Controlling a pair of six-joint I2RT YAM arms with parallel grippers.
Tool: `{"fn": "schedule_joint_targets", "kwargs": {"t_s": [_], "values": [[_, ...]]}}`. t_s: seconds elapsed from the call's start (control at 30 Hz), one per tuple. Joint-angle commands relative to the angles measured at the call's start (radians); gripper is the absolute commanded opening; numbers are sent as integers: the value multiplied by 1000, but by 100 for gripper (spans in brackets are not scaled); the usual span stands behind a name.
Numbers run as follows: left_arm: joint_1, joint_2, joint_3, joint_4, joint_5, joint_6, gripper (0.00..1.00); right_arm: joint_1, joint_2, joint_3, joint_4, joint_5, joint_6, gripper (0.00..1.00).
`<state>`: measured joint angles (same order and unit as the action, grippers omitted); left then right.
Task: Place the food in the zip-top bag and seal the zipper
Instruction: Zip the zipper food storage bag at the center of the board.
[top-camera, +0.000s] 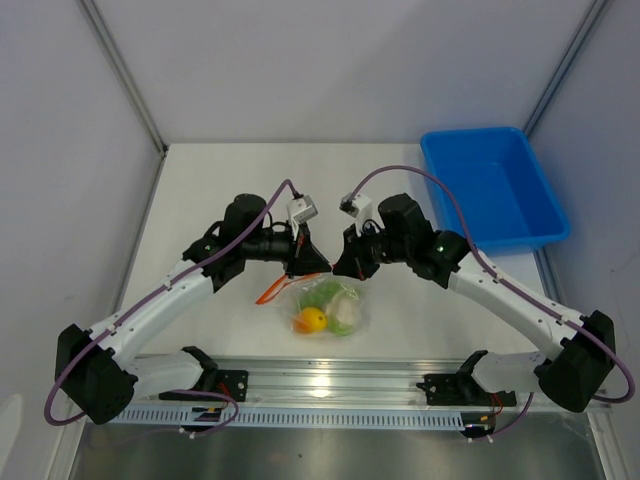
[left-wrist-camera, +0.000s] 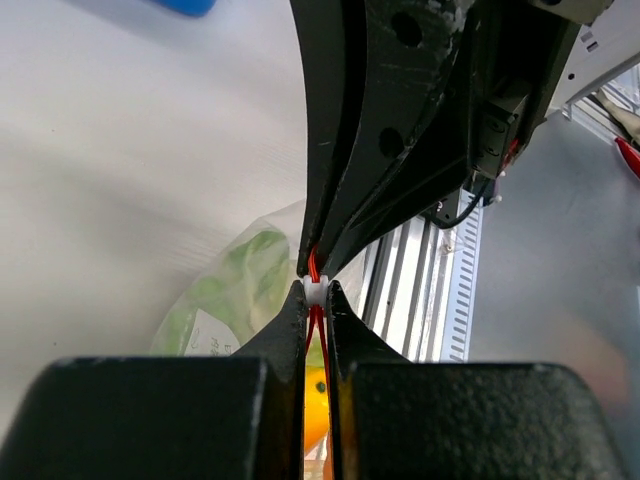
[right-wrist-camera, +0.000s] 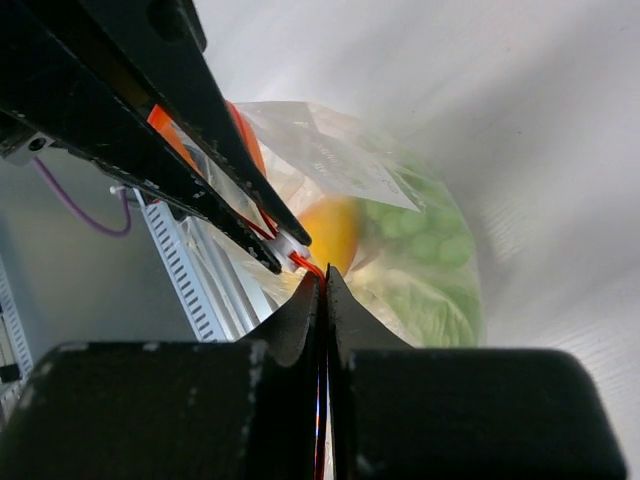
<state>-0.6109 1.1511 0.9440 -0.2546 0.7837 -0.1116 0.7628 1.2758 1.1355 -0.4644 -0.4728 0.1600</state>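
The clear zip-top bag (top-camera: 328, 305) lies at the table's near middle with the food inside: orange-yellow fruit (top-camera: 310, 320), bumpy green cluster (top-camera: 325, 293), white cauliflower (top-camera: 347, 312). Its orange-red zipper (top-camera: 290, 285) runs along the top edge. My left gripper (top-camera: 312, 262) is shut on the zipper at its white slider (left-wrist-camera: 316, 290). My right gripper (top-camera: 350, 262) faces it tip to tip, shut on the zipper strip (right-wrist-camera: 310, 268). The fruit (right-wrist-camera: 332, 230) and green food (right-wrist-camera: 425, 250) show through the bag in the right wrist view.
A blue tray (top-camera: 495, 185) stands at the back right of the table. A metal rail (top-camera: 330, 385) with both arm bases runs along the near edge. Grey walls close in the left, back and right sides.
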Motion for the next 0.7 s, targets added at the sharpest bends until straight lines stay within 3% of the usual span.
{"fn": "schedule_joint_targets", "kwargs": {"t_s": [0.0,0.27,0.67], "values": [[-7,-42,6,11,40,10,1,-8,-23,-39,87,186,84,0],[-21,-65,1,0,14,9,1,-2,-55,-88,106,237,125,0],[-44,-168,79,-178,-116,-13,1,-5,-93,-60,26,329,79,0]]}}
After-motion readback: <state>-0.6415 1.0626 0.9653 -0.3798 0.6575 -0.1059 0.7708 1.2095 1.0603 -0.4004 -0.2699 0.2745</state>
